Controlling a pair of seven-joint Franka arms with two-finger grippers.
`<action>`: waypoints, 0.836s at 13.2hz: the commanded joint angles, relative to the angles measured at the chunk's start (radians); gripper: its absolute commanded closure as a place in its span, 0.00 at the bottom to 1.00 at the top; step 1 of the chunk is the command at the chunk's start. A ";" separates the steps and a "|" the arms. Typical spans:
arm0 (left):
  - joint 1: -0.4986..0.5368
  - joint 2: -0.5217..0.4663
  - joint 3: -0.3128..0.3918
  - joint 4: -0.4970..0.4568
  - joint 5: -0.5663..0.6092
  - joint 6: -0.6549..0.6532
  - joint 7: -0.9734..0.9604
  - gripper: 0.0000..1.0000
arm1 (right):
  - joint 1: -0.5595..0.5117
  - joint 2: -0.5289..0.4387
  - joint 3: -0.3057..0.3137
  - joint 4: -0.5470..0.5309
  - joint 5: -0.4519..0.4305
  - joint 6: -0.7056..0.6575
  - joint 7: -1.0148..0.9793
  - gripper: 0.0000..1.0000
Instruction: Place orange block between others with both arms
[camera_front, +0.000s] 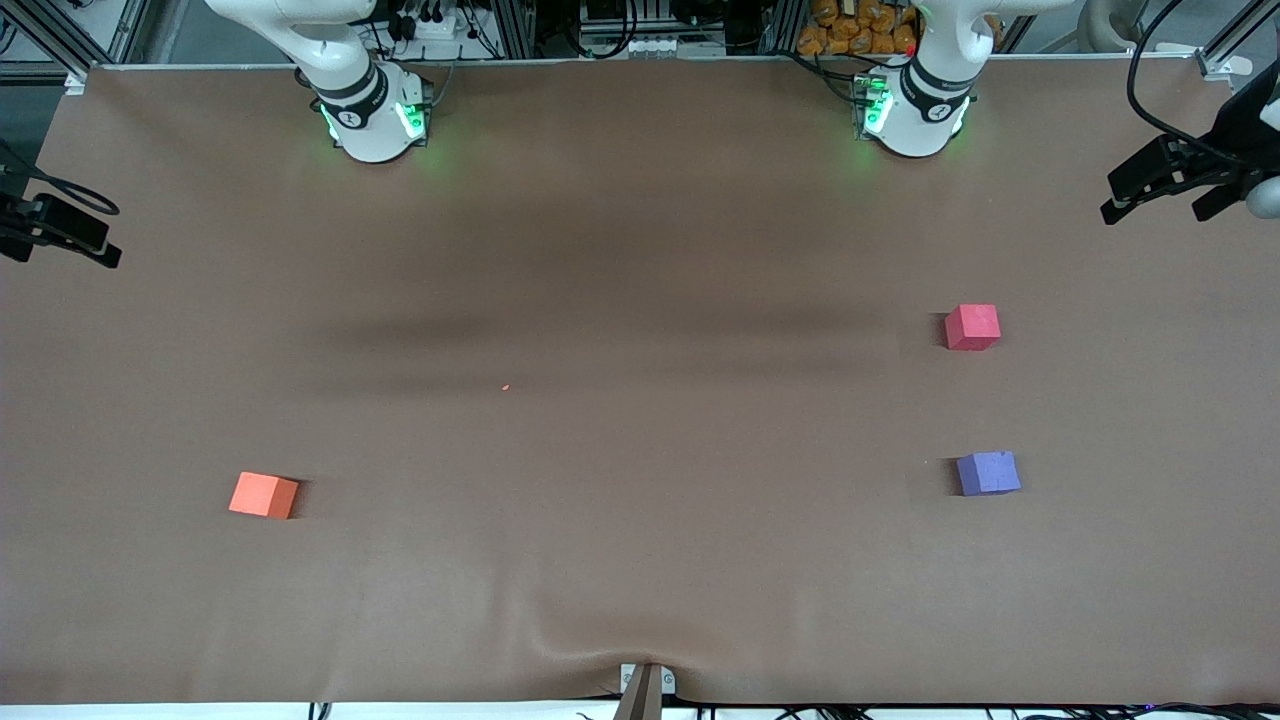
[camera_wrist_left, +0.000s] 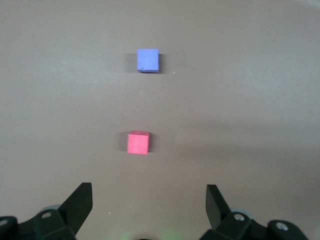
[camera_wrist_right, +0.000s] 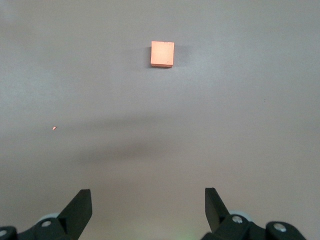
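The orange block (camera_front: 264, 495) lies on the brown table (camera_front: 640, 560) toward the right arm's end, at about eight o'clock from the table's middle in the front view. The red-pink cube (camera_front: 972, 327) and the purple-blue cube (camera_front: 988, 473) sit well apart toward the left arm's end, the purple-blue one nearer the front camera. The left gripper (camera_wrist_left: 149, 202) hangs over bare table with its fingers spread wide and empty. The right gripper (camera_wrist_right: 148, 202) is likewise open, holding nothing. A tiny orange speck (camera_front: 505, 387) lies near the centre.
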 joint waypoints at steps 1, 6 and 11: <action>-0.012 -0.018 -0.004 -0.003 0.040 -0.037 0.000 0.00 | -0.021 -0.026 0.032 -0.014 -0.016 -0.009 0.005 0.00; -0.009 0.007 -0.004 0.004 0.046 -0.054 0.020 0.00 | -0.013 -0.021 0.032 -0.017 -0.013 -0.014 0.005 0.00; -0.017 0.017 -0.030 0.002 0.042 -0.053 0.018 0.00 | 0.002 0.099 0.034 -0.041 -0.008 0.036 0.002 0.00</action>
